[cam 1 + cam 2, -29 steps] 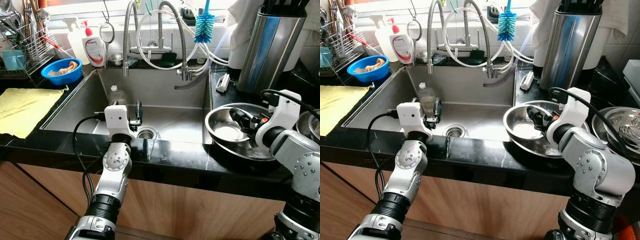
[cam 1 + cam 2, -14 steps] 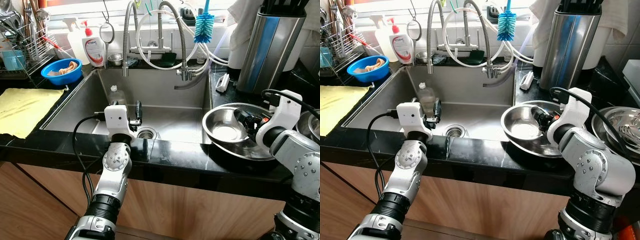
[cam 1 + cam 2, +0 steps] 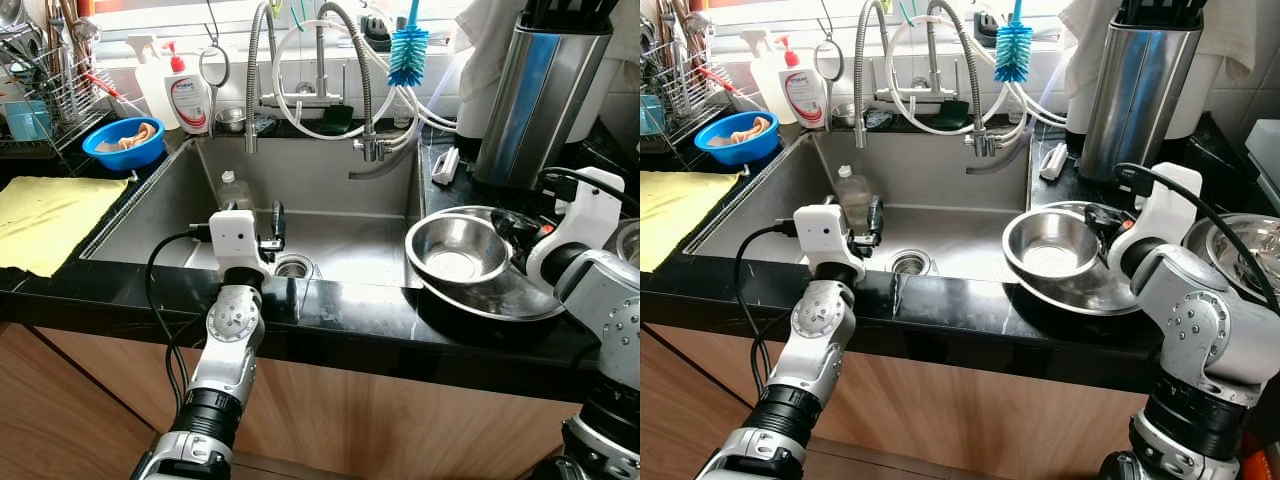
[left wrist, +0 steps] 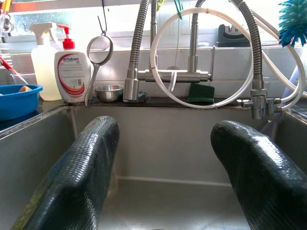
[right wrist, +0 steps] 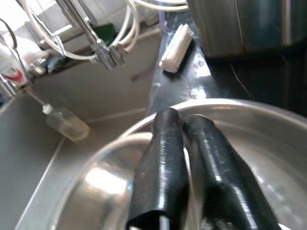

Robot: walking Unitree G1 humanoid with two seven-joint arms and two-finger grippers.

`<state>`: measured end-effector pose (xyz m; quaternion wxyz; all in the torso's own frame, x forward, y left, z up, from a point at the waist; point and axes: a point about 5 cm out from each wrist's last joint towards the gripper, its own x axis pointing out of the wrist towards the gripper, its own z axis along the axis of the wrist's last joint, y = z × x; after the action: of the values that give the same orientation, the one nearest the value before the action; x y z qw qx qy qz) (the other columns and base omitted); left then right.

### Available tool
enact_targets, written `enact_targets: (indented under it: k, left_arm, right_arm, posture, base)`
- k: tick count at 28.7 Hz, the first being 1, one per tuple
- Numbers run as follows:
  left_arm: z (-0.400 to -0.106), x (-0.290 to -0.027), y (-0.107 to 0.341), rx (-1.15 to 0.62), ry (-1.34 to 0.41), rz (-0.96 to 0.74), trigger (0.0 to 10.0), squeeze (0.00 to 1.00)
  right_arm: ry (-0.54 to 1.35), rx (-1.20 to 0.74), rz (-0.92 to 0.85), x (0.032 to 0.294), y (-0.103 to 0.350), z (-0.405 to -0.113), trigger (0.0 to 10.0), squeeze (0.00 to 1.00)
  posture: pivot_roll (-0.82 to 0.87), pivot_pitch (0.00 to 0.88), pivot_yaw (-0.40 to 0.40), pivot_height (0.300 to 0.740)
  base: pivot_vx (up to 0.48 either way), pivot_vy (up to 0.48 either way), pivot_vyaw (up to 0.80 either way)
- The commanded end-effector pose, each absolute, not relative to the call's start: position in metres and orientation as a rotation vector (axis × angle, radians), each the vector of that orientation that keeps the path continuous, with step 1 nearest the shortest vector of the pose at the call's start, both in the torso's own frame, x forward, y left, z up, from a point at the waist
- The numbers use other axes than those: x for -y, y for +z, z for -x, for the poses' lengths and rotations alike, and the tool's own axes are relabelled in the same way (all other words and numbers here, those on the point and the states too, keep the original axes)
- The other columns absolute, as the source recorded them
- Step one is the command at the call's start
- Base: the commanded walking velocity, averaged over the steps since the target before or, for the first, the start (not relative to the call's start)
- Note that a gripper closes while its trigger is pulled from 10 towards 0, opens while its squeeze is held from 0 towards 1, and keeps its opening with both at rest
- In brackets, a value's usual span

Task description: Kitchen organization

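**A:** What's new on your feed?

**B:** The small steel bowl (image 3: pixel 459 248). A second ago it lay flat inside the wide steel bowl (image 3: pixel 520 296) just right of the sink (image 3: pixel 330 235). Now I've got the right gripper (image 5: pixel 184 143) pinched on its right rim, fingers nearly together with the metal between them, and the bowl is tipped up, nudged toward the sink and partly over the sink's right edge.

**A:** So it's coming out?

**B:** Not so far: it's only being shifted, still in the wide bowl, but the small one can go in the sink or elsewhere on the counter (image 3: pixel 350 315).

**A:** And the left gripper (image 4: pixel 163 163)?

**B:** Hovering over the sink's front edge, fingers wide apart, empty.

**A:** Anything readable?

**B:** Behind the sink's left corner, the pump soap bottle (image 4: pixel 70 72) reads "antabax". The spray bottle (image 4: pixel 42 60) beside it shows no legible label.
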<state>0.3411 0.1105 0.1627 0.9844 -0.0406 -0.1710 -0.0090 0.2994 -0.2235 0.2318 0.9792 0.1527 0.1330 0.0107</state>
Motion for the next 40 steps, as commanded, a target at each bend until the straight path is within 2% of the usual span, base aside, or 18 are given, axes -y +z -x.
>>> enact_targets:
  k: [1, 8, 9, 13, 14, 15, 22, 26, 30, 33, 38, 40]
  left_arm:
    - [-0.344, -0.110, 0.166, 0.345, -0.028, 0.066, 10.0, 0.00]
    - [-0.345, -0.110, 0.167, 0.347, -0.032, 0.064, 10.0, 0.00]
    - [-0.345, -0.110, 0.167, 0.347, -0.033, 0.060, 10.0, 0.00]
    - [-0.345, -0.110, 0.167, 0.346, -0.034, 0.057, 10.0, 0.00]
    - [-0.346, -0.110, 0.168, 0.346, -0.034, 0.056, 10.0, 0.00]
    - [-0.346, -0.110, 0.168, 0.345, -0.034, 0.056, 10.0, 0.00]
    - [-0.347, -0.110, 0.168, 0.341, -0.038, 0.053, 10.0, 0.00]
    - [-0.348, -0.110, 0.168, 0.341, -0.042, 0.050, 10.0, 0.00]
    - [-0.348, -0.112, 0.169, 0.340, -0.042, 0.043, 10.0, 0.00]
    - [-0.348, -0.114, 0.169, 0.340, -0.042, 0.038, 10.0, 0.00]
    - [-0.348, -0.112, 0.167, 0.335, -0.050, 0.038, 10.0, 0.00]
    - [-0.348, -0.111, 0.166, 0.333, -0.056, 0.038, 10.0, 0.00]
  right_arm:
    - [0.058, -0.250, -0.325, 0.217, 0.237, -0.301, 0.0, 0.00]
    - [0.074, -0.209, -0.331, 0.216, 0.242, -0.302, 0.0, 0.00]
    - [0.079, -0.143, -0.302, 0.216, 0.250, -0.303, 10.0, 0.00]
    - [0.077, -0.070, -0.298, 0.217, 0.262, -0.304, 10.0, 0.00]
    - [0.092, -0.060, -0.290, 0.216, 0.265, -0.304, 10.0, 0.10]
    - [0.138, -0.037, -0.239, 0.215, 0.271, -0.303, 10.0, 1.00]
    - [0.262, -0.007, 0.033, 0.214, 0.290, -0.301, 10.0, 1.00]
    - [0.363, -0.026, 0.185, 0.200, 0.287, -0.299, 10.0, 1.00]
    - [0.473, -0.034, 0.259, 0.188, 0.280, -0.297, 10.0, 1.00]
    - [0.540, -0.042, 0.339, 0.188, 0.277, -0.293, 10.0, 1.00]
    - [0.428, -0.074, 0.330, 0.209, 0.275, -0.299, 10.0, 1.00]
    - [0.414, -0.078, 0.332, 0.209, 0.273, -0.300, 10.0, 1.00]
  posture:
    - [-0.29, 0.000, 0.100, 0.740]
    - [-0.29, 0.000, 0.102, 0.740]
    - [-0.30, 0.000, 0.104, 0.740]
    - [-0.29, 0.000, 0.106, 0.740]
    - [-0.30, 0.000, 0.107, 0.740]
    - [-0.30, 0.000, 0.109, 0.740]
    - [-0.31, 0.000, 0.118, 0.740]
    - [-0.30, 0.000, 0.126, 0.740]
    - [-0.29, 0.000, 0.129, 0.740]
    - [-0.29, 0.000, 0.132, 0.740]
    - [-0.30, 0.000, 0.137, 0.740]
    - [-0.30, 0.000, 0.141, 0.740]
  base:
    - [0.000, 0.000, 0.00]
    - [0.000, 0.000, 0.00]
    - [0.000, 0.000, 0.00]
    - [0.000, 0.000, 0.00]
    - [0.000, 0.000, 0.00]
    - [0.000, 0.000, 0.00]
    - [0.000, 0.000, 0.00]
    - [0.000, 0.000, 0.00]
    - [0.000, 0.000, 0.00]
    - [0.000, 0.000, 0.00]
    - [0.000, 0.000, 0.00]
    - [0.000, 0.000, 0.00]
